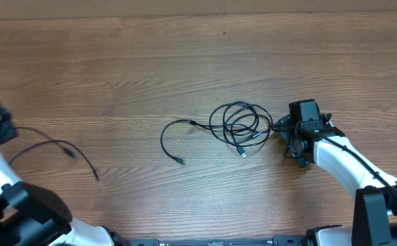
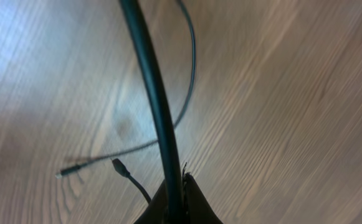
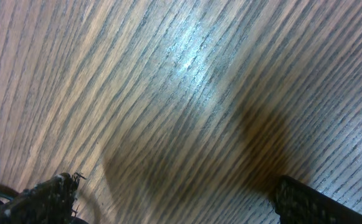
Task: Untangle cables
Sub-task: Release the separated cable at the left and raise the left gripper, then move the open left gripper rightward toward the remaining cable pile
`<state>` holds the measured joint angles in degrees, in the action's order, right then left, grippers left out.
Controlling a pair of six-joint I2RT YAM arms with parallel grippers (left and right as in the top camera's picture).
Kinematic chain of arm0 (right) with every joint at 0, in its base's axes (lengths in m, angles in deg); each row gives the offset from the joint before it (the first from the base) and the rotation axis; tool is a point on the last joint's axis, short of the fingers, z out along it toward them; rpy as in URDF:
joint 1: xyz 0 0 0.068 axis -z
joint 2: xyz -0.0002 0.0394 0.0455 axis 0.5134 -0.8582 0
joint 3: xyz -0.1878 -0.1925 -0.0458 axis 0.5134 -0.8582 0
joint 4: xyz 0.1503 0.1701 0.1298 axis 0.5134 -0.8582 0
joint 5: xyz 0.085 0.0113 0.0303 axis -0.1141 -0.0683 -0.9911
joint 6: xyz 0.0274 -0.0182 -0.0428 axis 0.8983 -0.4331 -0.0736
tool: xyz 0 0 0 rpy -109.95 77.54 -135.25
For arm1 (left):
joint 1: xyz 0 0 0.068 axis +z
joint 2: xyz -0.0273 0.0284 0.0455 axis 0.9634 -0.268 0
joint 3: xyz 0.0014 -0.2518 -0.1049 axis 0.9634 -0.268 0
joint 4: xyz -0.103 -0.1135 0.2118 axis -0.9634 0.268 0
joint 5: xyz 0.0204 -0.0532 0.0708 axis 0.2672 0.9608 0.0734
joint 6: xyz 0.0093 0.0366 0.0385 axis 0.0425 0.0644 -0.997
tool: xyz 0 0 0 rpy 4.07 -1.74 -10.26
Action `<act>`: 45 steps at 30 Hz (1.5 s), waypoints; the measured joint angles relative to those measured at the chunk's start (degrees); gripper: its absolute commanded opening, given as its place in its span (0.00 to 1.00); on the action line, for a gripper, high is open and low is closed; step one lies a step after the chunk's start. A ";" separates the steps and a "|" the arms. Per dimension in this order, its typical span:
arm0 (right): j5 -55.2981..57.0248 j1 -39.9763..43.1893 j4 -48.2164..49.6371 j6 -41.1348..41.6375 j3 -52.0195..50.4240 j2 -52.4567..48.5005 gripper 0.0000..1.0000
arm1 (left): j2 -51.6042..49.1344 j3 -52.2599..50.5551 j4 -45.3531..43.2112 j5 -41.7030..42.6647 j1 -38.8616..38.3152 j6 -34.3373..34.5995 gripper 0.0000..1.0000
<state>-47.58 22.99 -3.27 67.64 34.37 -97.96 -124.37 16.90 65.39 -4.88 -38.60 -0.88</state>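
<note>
**A:** What is the left gripper [image 2: 176, 198] doing?

**B:** It is pinched fully closed on a black cable [image 2: 159, 106] that rises straight out of its tips. From overhead, that cable trails across the table [image 1: 116, 55] close to the left edge, bending toward the front edge.

**A:** And the right gripper [image 1: 282, 137]?

**B:** It is spread as wide as it goes and holds nothing. In its own camera, its fingers [image 3: 50, 196] stand far apart with only bare wood between them. It sits just beside the right side of the coil of cables [image 1: 239, 126], which lies right of the table's middle. I cannot tell whether it touches the coil.

**A:** Is anything else loose?

**B:** One curved cable [image 1: 164, 140] arcs out of the coil's left side, with its plug end toward the front edge.

**A:** What is unclear?

**B:** I cannot tell how many cables make up the coil. The left wrist view is blurred, and a thin strand [image 2: 190, 81] with a plug end may or may not be the cable the gripper holds. The left gripper is mostly cut off overhead.
</note>
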 measured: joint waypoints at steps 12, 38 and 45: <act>-0.02 0.00 0.00 0.04 0.00 0.00 1.00 | -0.15 -9.38 -11.26 -5.40 -12.66 3.41 0.19; 0.00 0.00 0.00 0.02 0.00 0.00 1.00 | -0.15 -12.15 -13.35 5.92 -28.33 -19.04 0.99; -0.02 0.00 0.00 0.00 0.00 0.00 1.00 | -0.15 -12.20 -16.74 6.32 -44.02 -22.08 1.00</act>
<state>-47.60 22.99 -3.27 67.64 34.37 -97.96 -124.52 4.70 48.65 1.44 -82.62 -22.96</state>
